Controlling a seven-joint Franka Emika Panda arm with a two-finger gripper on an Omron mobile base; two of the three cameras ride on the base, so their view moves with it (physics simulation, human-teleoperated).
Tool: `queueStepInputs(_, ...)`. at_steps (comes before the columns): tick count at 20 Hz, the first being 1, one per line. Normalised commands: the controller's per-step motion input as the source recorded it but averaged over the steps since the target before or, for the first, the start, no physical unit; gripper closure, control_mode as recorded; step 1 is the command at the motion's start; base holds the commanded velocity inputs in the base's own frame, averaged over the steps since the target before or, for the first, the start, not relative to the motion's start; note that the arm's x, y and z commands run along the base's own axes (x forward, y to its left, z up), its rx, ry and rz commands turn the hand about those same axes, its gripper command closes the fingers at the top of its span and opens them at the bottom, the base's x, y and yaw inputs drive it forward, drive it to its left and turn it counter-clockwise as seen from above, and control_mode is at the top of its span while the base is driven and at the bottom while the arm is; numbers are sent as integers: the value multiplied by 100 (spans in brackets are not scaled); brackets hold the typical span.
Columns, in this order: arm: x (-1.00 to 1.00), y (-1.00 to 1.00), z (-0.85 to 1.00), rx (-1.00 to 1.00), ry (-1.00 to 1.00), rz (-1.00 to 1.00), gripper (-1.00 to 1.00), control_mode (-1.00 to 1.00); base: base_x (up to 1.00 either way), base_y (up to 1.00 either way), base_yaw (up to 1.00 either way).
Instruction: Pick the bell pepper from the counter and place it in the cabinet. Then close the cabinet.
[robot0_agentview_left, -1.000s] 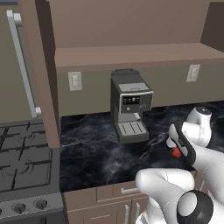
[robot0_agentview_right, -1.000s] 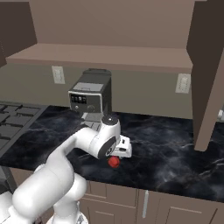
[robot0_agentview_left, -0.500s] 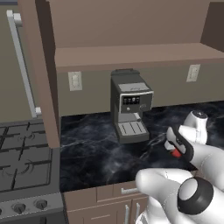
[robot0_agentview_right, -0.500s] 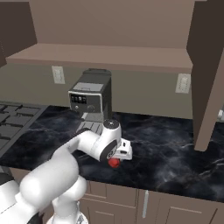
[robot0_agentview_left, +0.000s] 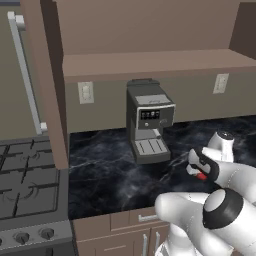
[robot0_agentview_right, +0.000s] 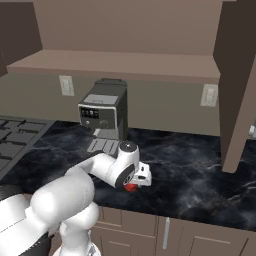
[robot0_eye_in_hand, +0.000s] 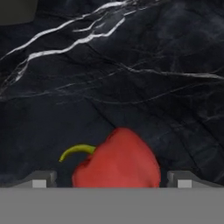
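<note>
On the black marble-veined bench (robot0_agentview_left: 115, 175), seen from the left base view, a coffee machine (robot0_agentview_left: 149, 127) stands against the back wall beneath the open cabinet (robot0_agentview_left: 150, 60), whose shelf board runs across above it. To the machine's right, near the front edge, the claw (robot0_agentview_left: 199, 171) points down at the bench, with a sliver of the red bell pepper (robot0_agentview_left: 201, 176) showing under it. A grey stove top (robot0_agentview_left: 25, 195) lies at the left, and a long silver bar handle (robot0_agentview_left: 25, 75) stands on the swung-out door above it.

From the right base view, the arm bends low over the bench (robot0_agentview_right: 200, 170), and the claw (robot0_agentview_right: 134, 185) sits right over the bell pepper (robot0_agentview_right: 131, 188), which rests near the front edge, in front of and to the right of the coffee machine (robot0_agentview_right: 103, 117). The cabinet (robot0_agentview_right: 125, 60) hangs open above.

Looking along the hand, the bell pepper (robot0_eye_in_hand: 117, 161) lies on the bench (robot0_eye_in_hand: 131, 78) between the two fingertips (robot0_eye_in_hand: 40, 180), its green stem curling to the left. The claw (robot0_eye_in_hand: 111, 181) is spread wide, a tip on each side of the pepper with a gap showing on both sides.
</note>
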Motion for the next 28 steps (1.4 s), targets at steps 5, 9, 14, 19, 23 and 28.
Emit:
queueStepInputs(5,15,0,-22,0,3,0,-100,-100,0,0,0)
queueStepInputs(9,14,0,-22,0,4,0,-100,-100,0,0,0)
queueStepInputs(14,3,-2,-21,1,3,0,100,-100,0,0,0)
queueStepInputs(19,-24,-34,6,10,-3,0,100,-100,0,0,0)
queueStepInputs(23,-56,-23,76,7,-22,0,100,-100,0,0,0)
queueStepInputs(28,-10,-1,100,0,-11,0,100,-100,0,0,0)
